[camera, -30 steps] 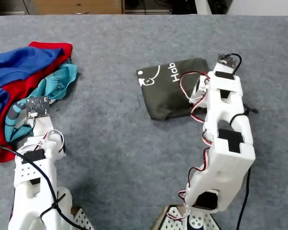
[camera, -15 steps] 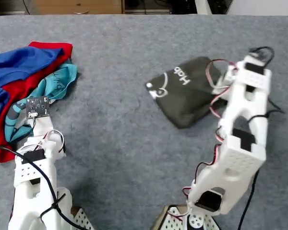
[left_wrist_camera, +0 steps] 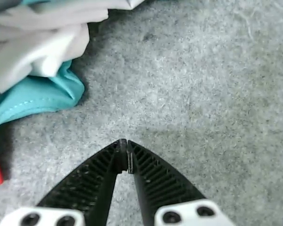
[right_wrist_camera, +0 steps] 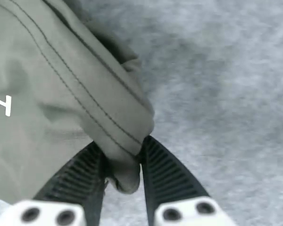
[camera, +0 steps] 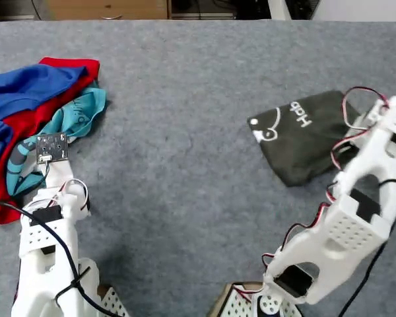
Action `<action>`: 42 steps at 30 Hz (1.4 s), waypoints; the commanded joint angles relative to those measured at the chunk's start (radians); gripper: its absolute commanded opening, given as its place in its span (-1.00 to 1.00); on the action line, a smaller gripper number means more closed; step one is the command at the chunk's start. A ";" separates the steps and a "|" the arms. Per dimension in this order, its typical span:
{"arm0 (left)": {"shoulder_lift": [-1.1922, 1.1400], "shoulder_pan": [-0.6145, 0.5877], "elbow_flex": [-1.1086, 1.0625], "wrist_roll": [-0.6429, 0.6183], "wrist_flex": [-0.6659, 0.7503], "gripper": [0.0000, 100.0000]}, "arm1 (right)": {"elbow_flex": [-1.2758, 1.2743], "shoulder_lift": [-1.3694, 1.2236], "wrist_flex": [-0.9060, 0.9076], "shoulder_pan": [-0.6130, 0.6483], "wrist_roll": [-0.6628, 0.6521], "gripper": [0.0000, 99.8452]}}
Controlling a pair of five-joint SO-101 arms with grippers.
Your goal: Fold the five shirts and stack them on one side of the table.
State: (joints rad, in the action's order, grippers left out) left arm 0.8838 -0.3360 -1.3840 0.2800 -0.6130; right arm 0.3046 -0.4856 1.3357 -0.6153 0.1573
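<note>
Jaws on my right gripper (right_wrist_camera: 122, 155) clamp the olive shirt (camera: 307, 142), frame right; left gripper (left_wrist_camera: 123, 153) jaws pressed together.

Grey worktop (camera: 185, 185) carries a heap of shirts (camera: 46, 99) at one end, a folded dark shirt (camera: 303, 142) toward the other

A grey, felt-like covering spreads over the whole table (camera: 185, 198). Its nap is fuzzy and faintly mottled, and the light on it is soft and even. Beyond the table's far edge, in the high view, runs a strip of light-brown wooden furniture (camera: 109, 8) with a horizontal seam like a drawer front. Beside it, toward the middle, lies a dark recess (camera: 211, 6) whose contents cannot be made out. Past that, at the far right, a pale plain surface (camera: 363, 8) shows; whether it is wall or floor is unclear.
</note>
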 commanded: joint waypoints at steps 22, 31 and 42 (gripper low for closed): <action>0.019 0.011 0.012 0.008 0.012 -0.96 | 0.378 0.012 0.390 -0.053 -0.089 -0.40; 0.007 -0.175 0.511 -0.051 -0.221 -0.81 | 0.478 0.124 0.451 -0.050 -0.084 -0.98; -0.377 -0.384 0.988 -0.081 -0.153 -0.63 | 0.226 0.302 0.448 0.119 -0.083 -0.94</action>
State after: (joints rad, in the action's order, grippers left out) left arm 0.6414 -0.6383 -0.6091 0.1741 -0.7296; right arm 0.5746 -0.2739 1.7668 -0.5370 0.0775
